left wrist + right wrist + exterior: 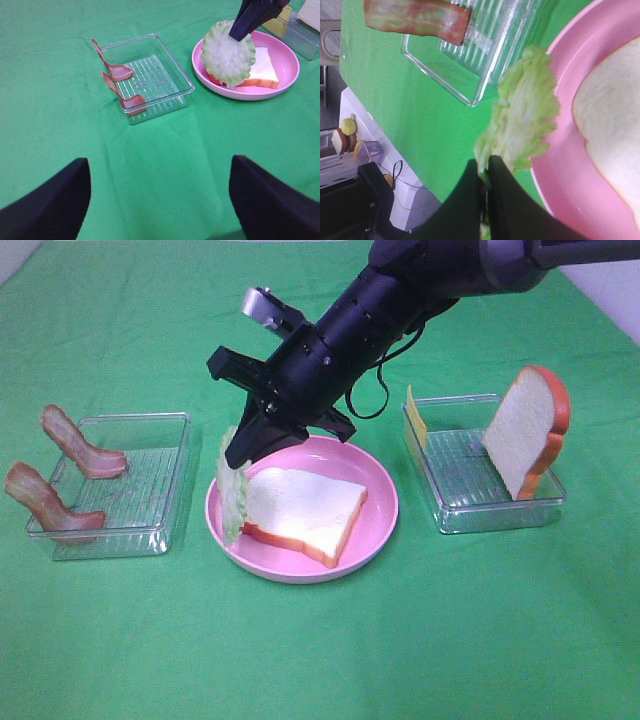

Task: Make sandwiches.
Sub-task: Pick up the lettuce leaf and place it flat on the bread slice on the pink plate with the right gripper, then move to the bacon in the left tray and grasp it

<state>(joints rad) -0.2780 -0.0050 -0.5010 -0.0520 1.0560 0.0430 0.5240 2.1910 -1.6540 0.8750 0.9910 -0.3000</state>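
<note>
a green-covered counter (320,660) is holding a half-built toy sandwich. the right claw (240,452) is reaching down from the far right corner toward the middle of the counter, clenched on the top edge of a pale green lettuce leaf (230,495). the leaf is hanging upright from the tips, its lower edge sitting at the rim of a round pink plate (385,510) on the side facing the left edge. a white bread slice (300,508) with an orange-brown crust is lying flat on the plate, just beside the leaf.

toward the left edge, a clear tray (150,510) is carrying two reddish-brown bacon strips, one (80,445) farther back and one (45,502) nearer the front edge, both draping over the tray wall that faces the left edge.

toward the right edge, a second clear tray (470,490) is holding another bread slice (525,430) standing on end against its right wall, and a thin yellow cheese slice (414,418) standing at its opposite end.

the left claw (159,161) is hovering above bare cloth near the left edge, released, its two dark fingers (65,200) spread wide with nothing between them.
</note>
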